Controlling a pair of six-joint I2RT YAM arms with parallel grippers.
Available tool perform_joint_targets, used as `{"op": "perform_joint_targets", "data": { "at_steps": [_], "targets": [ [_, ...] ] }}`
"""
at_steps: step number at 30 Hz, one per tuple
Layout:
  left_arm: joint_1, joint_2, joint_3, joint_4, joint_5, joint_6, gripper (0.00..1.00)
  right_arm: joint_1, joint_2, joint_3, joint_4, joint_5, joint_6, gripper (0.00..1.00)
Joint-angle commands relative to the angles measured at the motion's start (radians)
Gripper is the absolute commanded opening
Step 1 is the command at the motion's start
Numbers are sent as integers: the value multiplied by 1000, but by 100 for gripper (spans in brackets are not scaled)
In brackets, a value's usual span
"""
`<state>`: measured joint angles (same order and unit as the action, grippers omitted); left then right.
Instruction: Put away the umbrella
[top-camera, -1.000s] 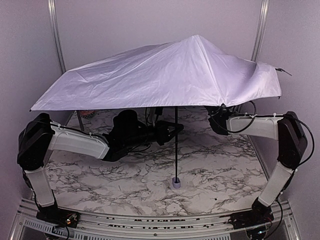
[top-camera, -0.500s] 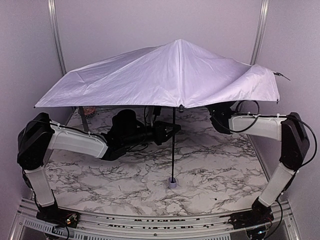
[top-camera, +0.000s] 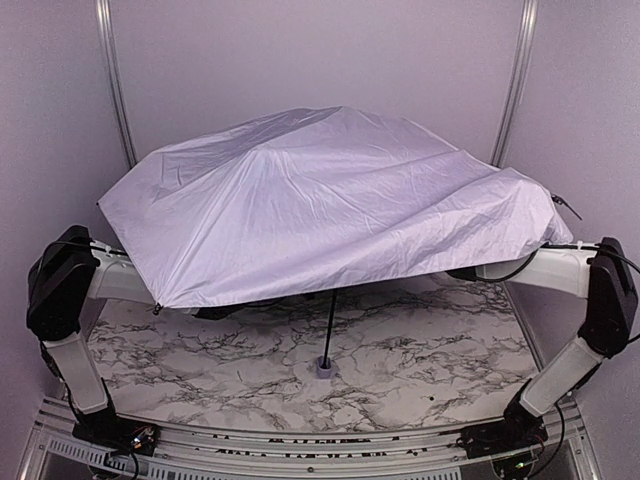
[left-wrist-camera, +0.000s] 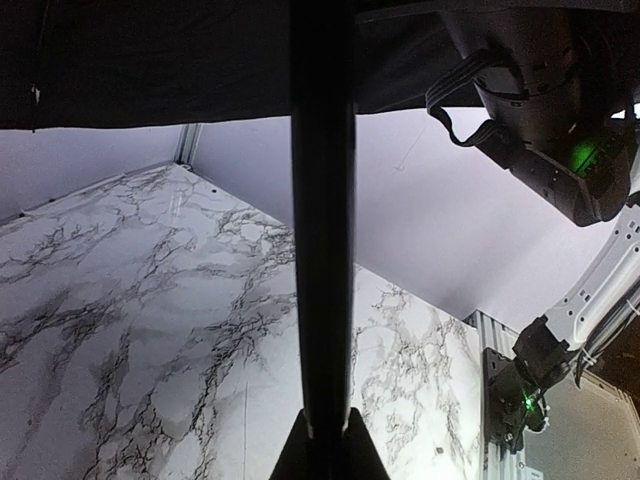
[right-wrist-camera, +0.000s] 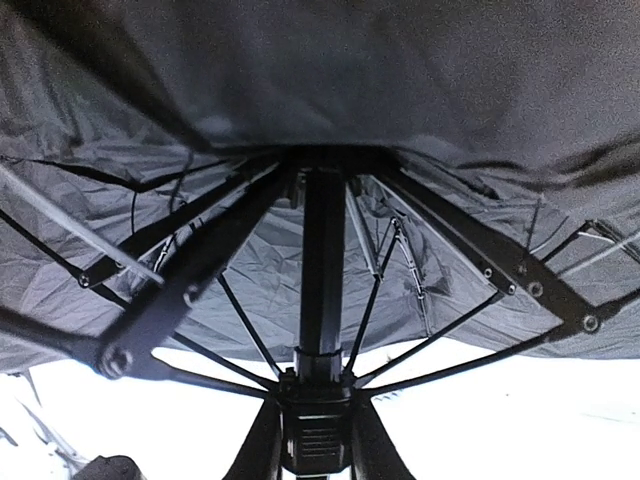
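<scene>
A robot lab's test cell rather than a lived-in room. Two white-and-black arms are bolted to an aluminium rail at the near edge of a marble-patterned bench. Bare pale walls close it in on three sides. Metal frame posts stand in the back corners.
</scene>
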<state>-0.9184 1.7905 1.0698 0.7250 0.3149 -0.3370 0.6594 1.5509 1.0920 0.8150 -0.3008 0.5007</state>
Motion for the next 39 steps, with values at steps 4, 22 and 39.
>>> {"op": "perform_joint_targets", "data": {
  "at_steps": [4, 22, 39],
  "targets": [
    [26, -107, 60, 153, -96, 25, 0, 50, 35, -103, -123, 7, -152, 11],
    [26, -92, 18, 152, -95, 34, 0, 45, 6, -98, -87, 5, -123, 31],
    [-14, -72, 8, 41, -188, 148, 0, 11, 78, 30, -65, -41, -82, 14]
  ]
}}
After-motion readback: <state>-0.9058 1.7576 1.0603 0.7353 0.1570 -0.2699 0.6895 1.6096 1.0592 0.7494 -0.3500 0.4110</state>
